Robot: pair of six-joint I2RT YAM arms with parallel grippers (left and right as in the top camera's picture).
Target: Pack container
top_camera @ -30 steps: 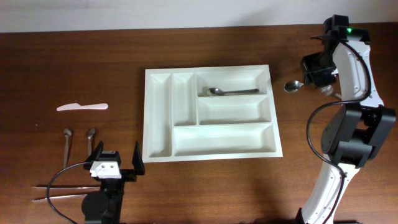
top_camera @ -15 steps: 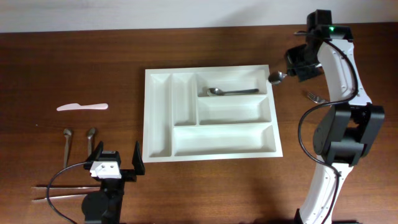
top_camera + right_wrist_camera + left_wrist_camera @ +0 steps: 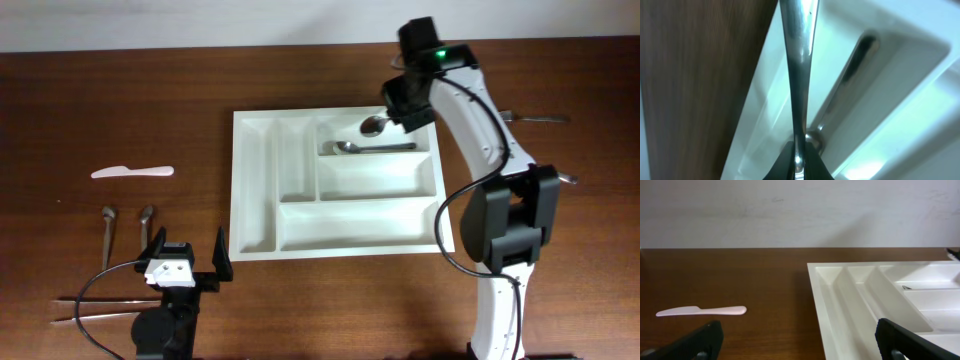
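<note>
Our right hand (image 3: 405,108) grasps a spoon (image 3: 375,125) above the top wide compartment of the container (image 3: 340,250), where another spoon (image 3: 375,148) lies. Our left hand (image 3: 187,252) is released, fingers spread wide.

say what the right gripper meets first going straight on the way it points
Likely the tray, in its top wide compartment: the held spoon leads and hangs over the lying spoon, so those two may touch first. Depth unclear.

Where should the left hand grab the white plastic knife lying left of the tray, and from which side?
Probably around the middle of the white knife, straight down from above, with the open left hand closing across its narrow width. It lies flat on the table, long and thin.
</note>
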